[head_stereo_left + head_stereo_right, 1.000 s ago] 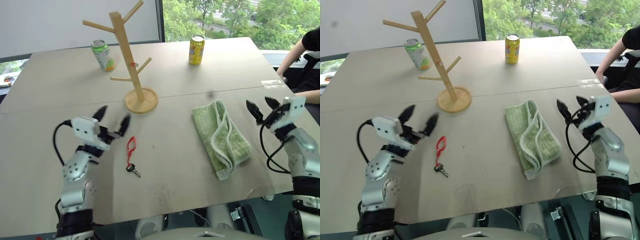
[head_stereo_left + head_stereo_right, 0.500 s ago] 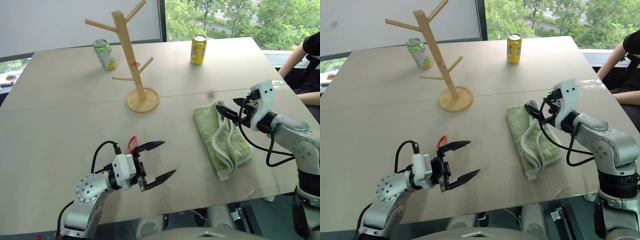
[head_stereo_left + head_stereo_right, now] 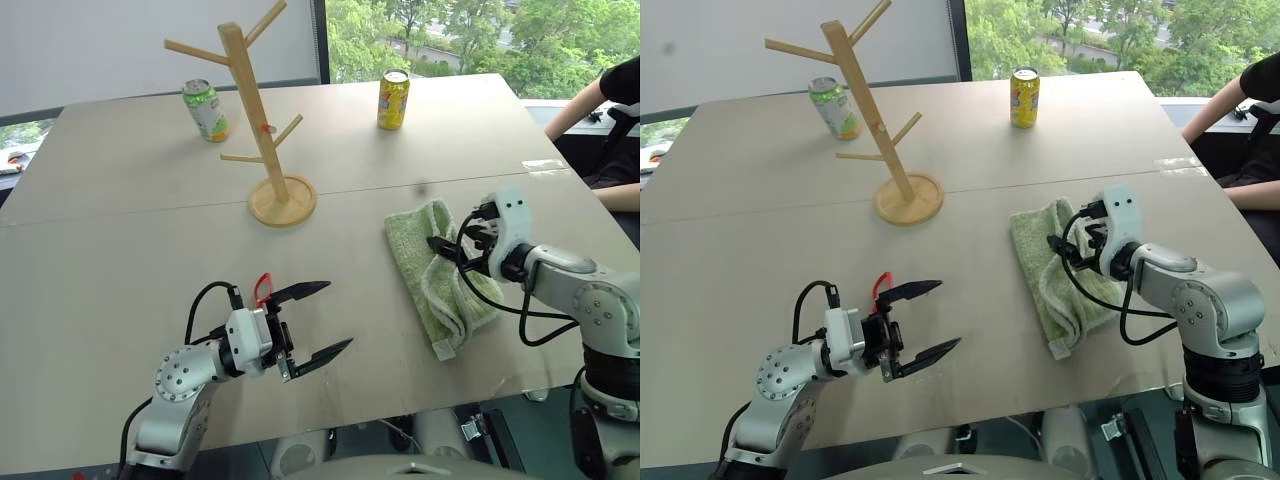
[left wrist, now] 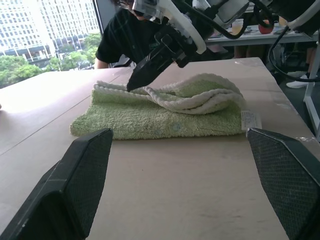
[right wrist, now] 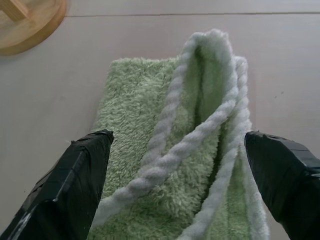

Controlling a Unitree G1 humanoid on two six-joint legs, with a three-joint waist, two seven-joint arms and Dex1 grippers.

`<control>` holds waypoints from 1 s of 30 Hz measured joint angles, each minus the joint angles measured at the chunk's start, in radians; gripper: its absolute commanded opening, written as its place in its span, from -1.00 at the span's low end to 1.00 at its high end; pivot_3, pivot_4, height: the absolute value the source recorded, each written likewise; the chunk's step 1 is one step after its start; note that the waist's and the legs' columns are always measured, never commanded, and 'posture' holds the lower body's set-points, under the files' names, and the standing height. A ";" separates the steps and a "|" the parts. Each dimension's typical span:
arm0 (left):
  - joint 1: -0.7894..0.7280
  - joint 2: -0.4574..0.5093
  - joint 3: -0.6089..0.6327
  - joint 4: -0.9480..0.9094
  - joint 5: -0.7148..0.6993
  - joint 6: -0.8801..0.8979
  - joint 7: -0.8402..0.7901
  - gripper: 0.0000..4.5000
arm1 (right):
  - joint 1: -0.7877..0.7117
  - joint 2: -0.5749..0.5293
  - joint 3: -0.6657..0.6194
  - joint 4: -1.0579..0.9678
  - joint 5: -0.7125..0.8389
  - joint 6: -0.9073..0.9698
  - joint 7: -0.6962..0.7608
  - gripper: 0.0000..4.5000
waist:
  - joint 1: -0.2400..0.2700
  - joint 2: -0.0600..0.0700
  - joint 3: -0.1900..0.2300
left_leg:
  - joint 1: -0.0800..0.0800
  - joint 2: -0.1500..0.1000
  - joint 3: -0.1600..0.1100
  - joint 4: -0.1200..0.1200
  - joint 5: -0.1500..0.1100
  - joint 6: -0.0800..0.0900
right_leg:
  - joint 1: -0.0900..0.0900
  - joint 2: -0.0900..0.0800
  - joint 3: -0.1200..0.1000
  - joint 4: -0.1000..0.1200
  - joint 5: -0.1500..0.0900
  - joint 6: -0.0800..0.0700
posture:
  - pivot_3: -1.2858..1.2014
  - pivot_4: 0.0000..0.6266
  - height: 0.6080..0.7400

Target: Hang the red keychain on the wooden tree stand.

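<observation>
The left gripper [image 3: 312, 320] (jaws spread wide, like the right gripper's [image 5: 175, 145]) should turn back and pinch the red keychain [image 3: 263, 287] gently

The small red oval plastic keychain [image 3: 263, 288] is mostly hidden behind the left gripper [image 3: 327, 319]; a curved bit of the loop shows above the wrist, and its keys cannot be seen. The tall light wooden tree stand [image 3: 258, 120] shows its upper peg tips, one just reaching the picture's top edge, and the right wrist view catches just a slice of its round base [image 5: 29, 22]. The person at the far right [image 3: 610, 95] is cut off by the frame. Labels on the green can [image 3: 205, 109] and yellow can [image 3: 393, 99] are too small to read.
</observation>
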 measured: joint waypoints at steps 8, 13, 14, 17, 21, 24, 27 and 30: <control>0.012 -0.005 0.000 0.003 -0.001 0.000 0.014 0.98 | 0.016 0.006 0.036 0.057 -0.069 -0.016 0.004 1.00 | 0.000 0.000 0.000 | 0.000 0.000 0.000 0.000 0.000 0.000 | 0.000 0.000 0.000 0.000 0.000 0.000 | 0.03 -0.52 1.00; 0.016 -0.004 0.000 0.003 -0.003 0.016 0.019 0.98 | 0.015 0.010 0.048 0.072 -0.111 -0.029 0.003 1.00 | 0.000 0.000 0.000 | 0.000 0.000 0.000 0.000 0.000 0.000 | 0.000 0.000 0.000 0.000 0.000 0.000 | 0.03 -0.52 1.00; 0.018 -0.004 -0.002 0.003 -0.003 0.022 0.020 1.00 | 0.015 0.015 0.048 0.075 -0.116 -0.034 0.003 0.77 | 0.000 0.000 0.000 | 0.000 0.000 0.000 0.000 0.000 0.000 | 0.000 0.000 0.000 0.000 0.000 0.000 | 0.03 -0.52 1.00; 0.020 -0.004 -0.012 0.002 -0.003 0.032 0.021 1.00 | 0.015 0.018 0.048 0.087 -0.142 -0.043 0.003 0.20 | 0.001 0.000 0.000 | 0.000 0.000 0.000 0.000 0.000 0.000 | 0.000 0.000 0.000 0.000 0.000 0.000 | 0.03 -0.52 1.00; 0.017 -0.004 -0.023 0.002 -0.003 0.043 0.032 1.00 | 0.014 0.023 0.045 0.091 -0.157 -0.061 0.007 -0.56 | 0.000 0.000 0.000 | 0.000 0.000 0.000 0.000 0.000 0.000 | 0.000 0.000 0.000 0.000 0.000 0.000 | 0.03 -0.52 1.00; 0.004 -0.004 -0.027 0.001 -0.002 0.052 0.042 1.00 | -0.015 0.031 0.014 0.119 -0.167 -0.081 0.002 -0.96 | 0.000 0.000 0.000 | 0.000 0.000 0.000 0.000 0.000 0.000 | 0.000 0.000 0.000 0.000 0.000 0.000 | 0.03 -0.52 1.00; -0.001 -0.004 -0.027 -0.006 -0.001 0.060 0.052 1.00 | -0.063 0.035 -0.041 0.156 -0.183 -0.112 -0.014 -0.96 | 0.000 0.000 0.000 | 0.000 0.000 0.000 0.000 0.000 0.000 | 0.000 0.000 0.000 0.000 0.000 0.000 | 0.03 -0.52 1.00; -0.006 -0.004 -0.031 -0.017 0.000 0.066 0.060 1.00 | -0.150 0.038 -0.153 0.260 -0.219 -0.188 -0.073 -0.96 | 0.002 0.001 0.000 | 0.000 0.000 0.000 0.000 0.000 0.000 | 0.000 0.000 0.000 0.000 0.000 0.000 | 0.03 -0.52 1.00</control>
